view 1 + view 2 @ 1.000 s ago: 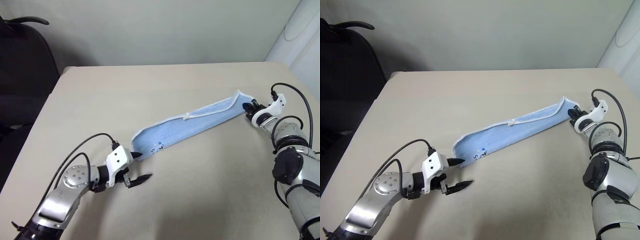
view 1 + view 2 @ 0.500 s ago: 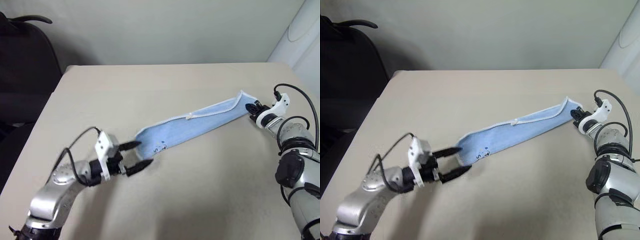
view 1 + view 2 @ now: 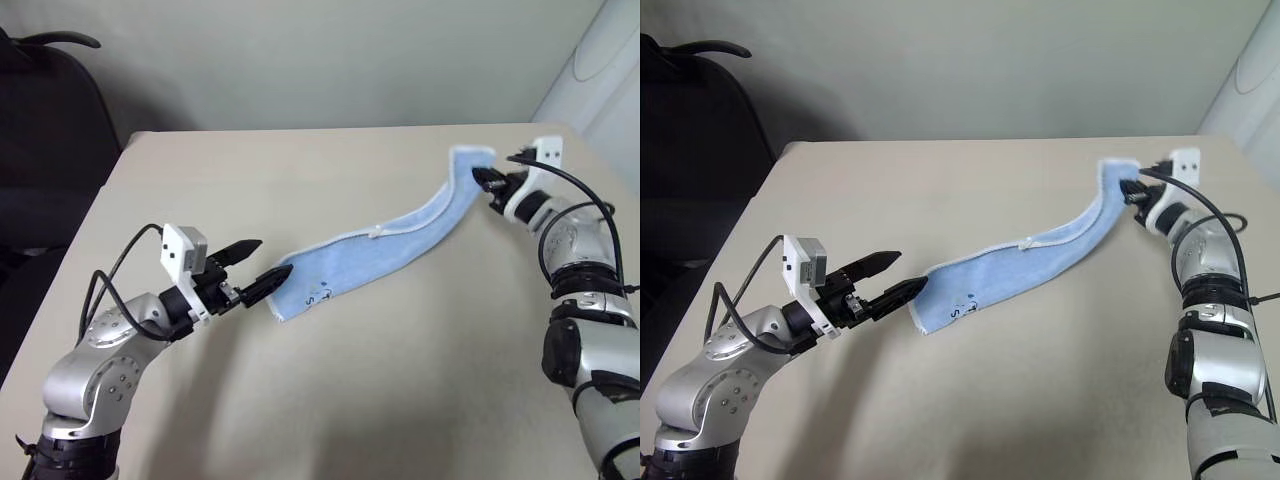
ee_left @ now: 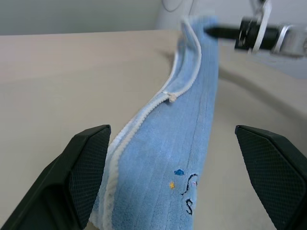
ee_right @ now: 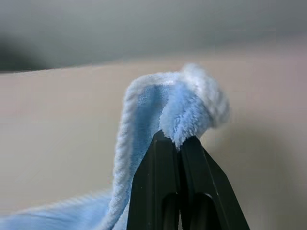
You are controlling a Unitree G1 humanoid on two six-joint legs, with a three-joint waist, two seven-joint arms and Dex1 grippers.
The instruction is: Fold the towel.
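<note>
We are holding the right gripper [image 3: 480,180] level above the table [image 3: 330,390], its fingers pinching the far end of the towel [image 3: 400,240]. We are keeping the left gripper [image 3: 262,268] spread wide, level, beside the towel's near end. The towel is running lengthwise from near-left, resting on the table, up to far-right.

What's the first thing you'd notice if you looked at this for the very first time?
A long light-blue towel stretches across the tan table, one end pinched shut in the right gripper and lifted off the table. At the other end, the left gripper hovers with its black fingers wide open.
</note>
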